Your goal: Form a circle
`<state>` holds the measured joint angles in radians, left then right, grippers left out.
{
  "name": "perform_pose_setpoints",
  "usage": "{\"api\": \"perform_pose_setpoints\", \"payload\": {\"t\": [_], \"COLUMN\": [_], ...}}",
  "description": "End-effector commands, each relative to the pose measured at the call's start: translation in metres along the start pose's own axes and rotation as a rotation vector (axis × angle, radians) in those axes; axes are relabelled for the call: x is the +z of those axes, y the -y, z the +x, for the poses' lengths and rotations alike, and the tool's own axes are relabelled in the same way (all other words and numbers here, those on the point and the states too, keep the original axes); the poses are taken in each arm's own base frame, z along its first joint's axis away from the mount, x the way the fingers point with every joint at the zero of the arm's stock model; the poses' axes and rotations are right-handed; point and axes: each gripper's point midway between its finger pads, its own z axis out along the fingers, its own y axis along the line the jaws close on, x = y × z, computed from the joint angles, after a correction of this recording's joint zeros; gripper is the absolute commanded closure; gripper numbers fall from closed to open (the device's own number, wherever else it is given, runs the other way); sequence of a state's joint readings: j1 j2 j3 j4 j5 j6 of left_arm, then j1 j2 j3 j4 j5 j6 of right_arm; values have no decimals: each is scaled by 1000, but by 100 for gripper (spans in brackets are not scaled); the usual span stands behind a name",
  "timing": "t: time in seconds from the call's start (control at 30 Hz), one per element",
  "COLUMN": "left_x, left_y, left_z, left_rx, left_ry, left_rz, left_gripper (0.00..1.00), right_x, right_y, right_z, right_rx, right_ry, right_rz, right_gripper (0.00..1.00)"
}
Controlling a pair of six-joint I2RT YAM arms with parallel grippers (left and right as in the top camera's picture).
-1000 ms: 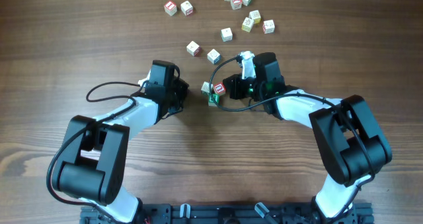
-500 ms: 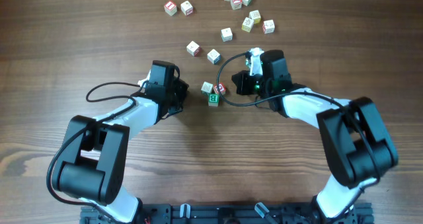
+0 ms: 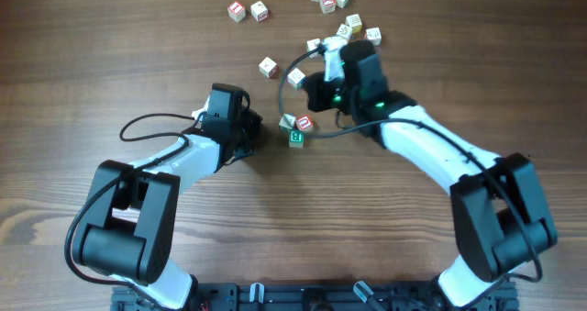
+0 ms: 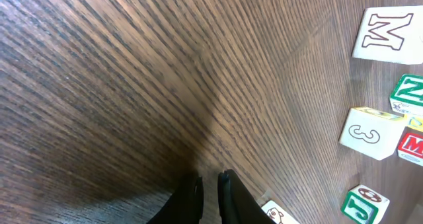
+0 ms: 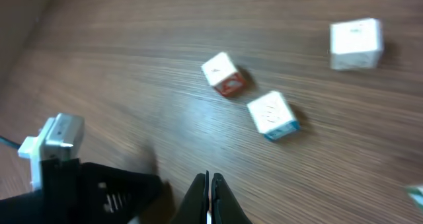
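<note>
Cubes (image 3: 295,138) cluster near left gripper (image 4: 210,181), nearly closed and cropped; right gripper (image 5: 210,192) clenched empty, its view blurred

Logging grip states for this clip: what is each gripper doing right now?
Left gripper: all but closed, only a sliver between the fingers, holding nothing.
Right gripper: closed, holding nothing.

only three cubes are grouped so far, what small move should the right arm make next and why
Probably open the right jaws and lower onto the nearest loose cube. The jaws are shut and empty, that cube lies just ahead of them, and the three-cube cluster is far from a ring.
</note>
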<state>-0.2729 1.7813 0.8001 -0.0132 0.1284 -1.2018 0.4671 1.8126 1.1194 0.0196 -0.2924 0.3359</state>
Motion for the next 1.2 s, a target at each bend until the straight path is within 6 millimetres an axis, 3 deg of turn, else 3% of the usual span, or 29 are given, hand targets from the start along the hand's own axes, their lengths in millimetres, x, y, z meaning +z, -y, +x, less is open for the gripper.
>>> {"api": "perform_pose_setpoints", "payload": {"t": [0.0,0.13,0.4,0.6,0.83,1.17], "left_x": [18,18,17,12,12,11], "left_y": [-63,-61,-71,-85,-87,-89], "left_z": [11,12,7,-3,-4,-6], "left_rx": [-45,-64,-63,-108,-111,-115], "left_ry": [-17,-22,10,19,23,30], "left_rz": [-176,-167,-210,-256,-262,-270], "left_gripper": [86,92,96,96,96,96], "right_x": [17,18,42,52,54,51], "right_y": [-9,5,7,2,15,14], "right_z": [5,-17,9,14,41,64], "right_rx": [-43,-61,-21,-22,-29,-41], "right_ry": [-18,73,-9,-74,-175,-266], "right_rz": [8,97,39,-8,35,12], "right_gripper": [95,95,95,95,95,95]}}
